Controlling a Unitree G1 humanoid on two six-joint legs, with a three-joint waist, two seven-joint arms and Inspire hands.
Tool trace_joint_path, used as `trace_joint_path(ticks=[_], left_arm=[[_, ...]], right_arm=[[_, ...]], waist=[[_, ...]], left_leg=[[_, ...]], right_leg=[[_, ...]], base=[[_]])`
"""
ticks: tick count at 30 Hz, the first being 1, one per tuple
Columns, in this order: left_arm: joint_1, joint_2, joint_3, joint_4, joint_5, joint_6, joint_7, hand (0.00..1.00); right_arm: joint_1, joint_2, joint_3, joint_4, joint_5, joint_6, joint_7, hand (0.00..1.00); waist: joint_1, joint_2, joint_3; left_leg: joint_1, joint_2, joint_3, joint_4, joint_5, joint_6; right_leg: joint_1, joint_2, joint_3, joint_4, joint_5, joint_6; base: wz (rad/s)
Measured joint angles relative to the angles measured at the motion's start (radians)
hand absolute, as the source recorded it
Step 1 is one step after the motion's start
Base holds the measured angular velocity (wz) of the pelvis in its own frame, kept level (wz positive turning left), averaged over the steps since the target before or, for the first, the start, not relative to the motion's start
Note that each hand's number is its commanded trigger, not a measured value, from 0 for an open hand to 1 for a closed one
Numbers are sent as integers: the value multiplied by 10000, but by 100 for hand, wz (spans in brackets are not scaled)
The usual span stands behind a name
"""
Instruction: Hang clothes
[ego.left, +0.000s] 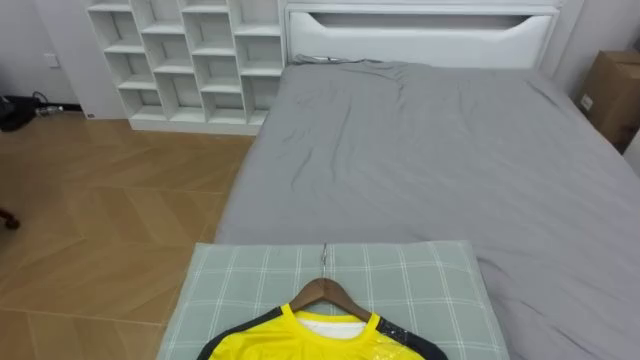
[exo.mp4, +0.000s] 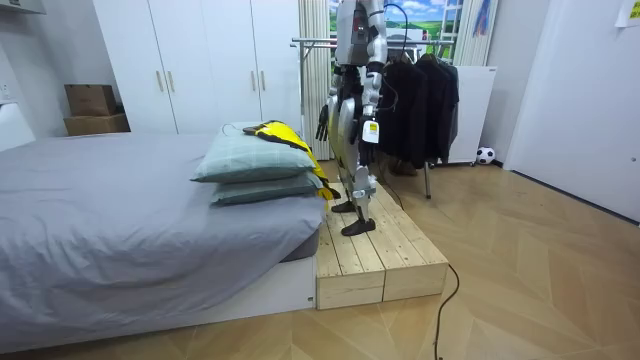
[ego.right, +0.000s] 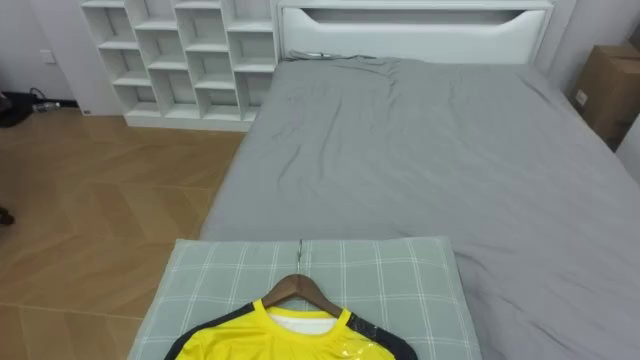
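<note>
— Yellow shirt (ego.left: 310, 345): where is it?
— On its wooden hanger (ego.left: 325, 290), lying atop the checked pillow (ego.left: 420, 285), apart from both hands.
— And the hands?
— Left hand (exo.mp4: 369, 131) and right hand (exo.mp4: 322, 122) hang low beside the pillow; one is open, but whether the other is open or closed, I can't tell.
— Beyond the pillow?
— Grey bed (ego.left: 430, 150), then white shelves (ego.left: 190, 60), far left of the pillow.

Bare grey bed (ego.left: 430, 150) lies open beyond the hanger (ego.left: 325, 291) on the pillow (ego.left: 225, 290).

You're in a home bedroom: a grey-sheeted bed (ego.left: 430, 150) with a white headboard (ego.left: 420, 30) fills the middle. White cube shelves (ego.left: 190, 60), tall wardrobes (exo.mp4: 200, 60) and a clothes rack (exo.mp4: 420, 90) hung with dark garments stand around it.
</note>
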Motion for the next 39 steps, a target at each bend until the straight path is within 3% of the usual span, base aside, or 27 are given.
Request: trace_joint_path(ticks=[39], left_arm=[[0, -9, -20, 40, -21, -28, 27, 0]], right_arm=[[179, -7, 17, -13, 602, -65, 206, 0]], waist=[[15, 17, 7]], left_leg=[[188, 0, 147, -3, -79, 19]], right_leg=[[154, 7, 189, 1, -23, 38]], base=[[-1]])
